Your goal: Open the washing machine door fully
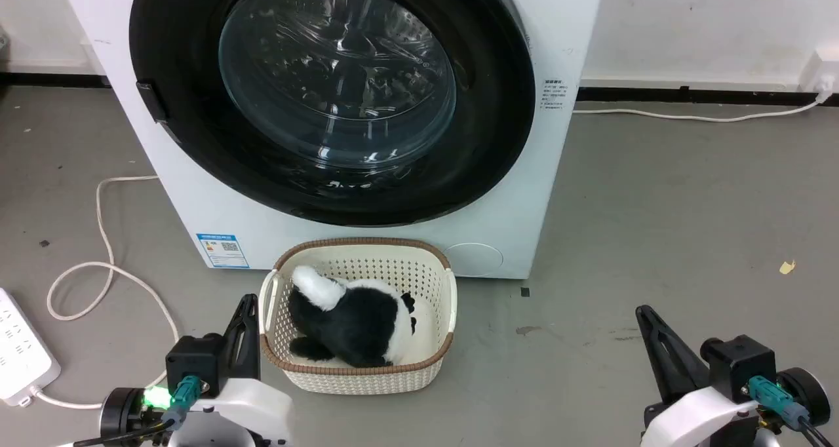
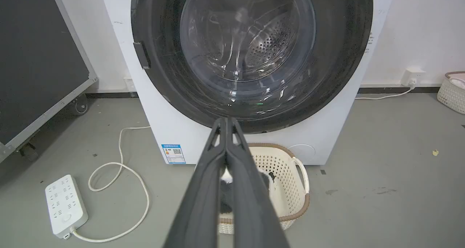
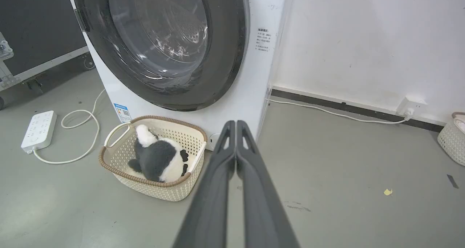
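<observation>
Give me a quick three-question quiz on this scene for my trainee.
1. True or false: the door is closed.
2. What lies in the basket? A) a towel B) a black-and-white plush toy C) shoes
3. Fill in: the left pincer and right pincer are both ___.
Key: 1 true; 2 B; 3 shut.

I can read no text. The blue label sticker [image 1: 223, 250] on the washing machine [image 1: 524, 224], lower left of the head view, has print too small to read. The small grey print [image 1: 554, 94] at upper right is also illegible.
</observation>
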